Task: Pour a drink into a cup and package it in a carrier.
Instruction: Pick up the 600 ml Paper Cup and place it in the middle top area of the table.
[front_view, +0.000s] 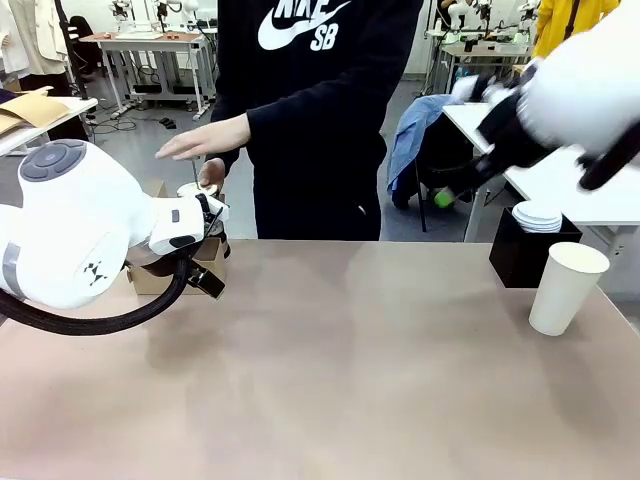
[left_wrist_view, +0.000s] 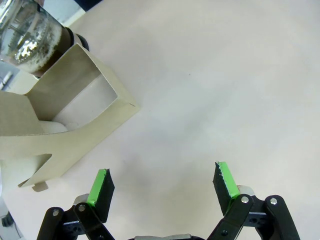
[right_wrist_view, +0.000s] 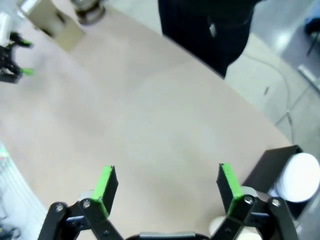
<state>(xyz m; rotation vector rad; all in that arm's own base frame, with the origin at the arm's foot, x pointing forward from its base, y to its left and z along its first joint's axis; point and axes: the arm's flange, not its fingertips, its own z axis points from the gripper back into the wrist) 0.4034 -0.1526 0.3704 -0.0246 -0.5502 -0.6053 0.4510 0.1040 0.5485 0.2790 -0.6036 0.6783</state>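
Left gripper (left_wrist_view: 162, 174): jaws wide apart, nothing between the green pads (left_wrist_view: 97, 186); poised over bare table (left_wrist_view: 225, 75), near the front corner of the carrier (left_wrist_view: 75, 115).
Right gripper (right_wrist_view: 166, 172): also spread wide and empty, high above the right side of the table.
Carrier: brown cardboard, at the table's far left (half hidden behind the left arm (front_view: 70, 230) in the front view); one open pocket faces the left wrist camera.
Drink (left_wrist_view: 56, 42): dark brown, in the lower part of a clear glass jug (left_wrist_view: 25, 30) standing just behind the carrier.
Cup (front_view: 566, 288): white paper, upright at the table's right, just in front of a black box (front_view: 522, 258); well apart from the carrier.
Lids (front_view: 537, 216): white stack on top of the black box.
Upper hand (front_view: 205, 140): the person's, held flat and open above the jug.
Lower hand (front_view: 212, 172): the person's, beside the jug's metal top.
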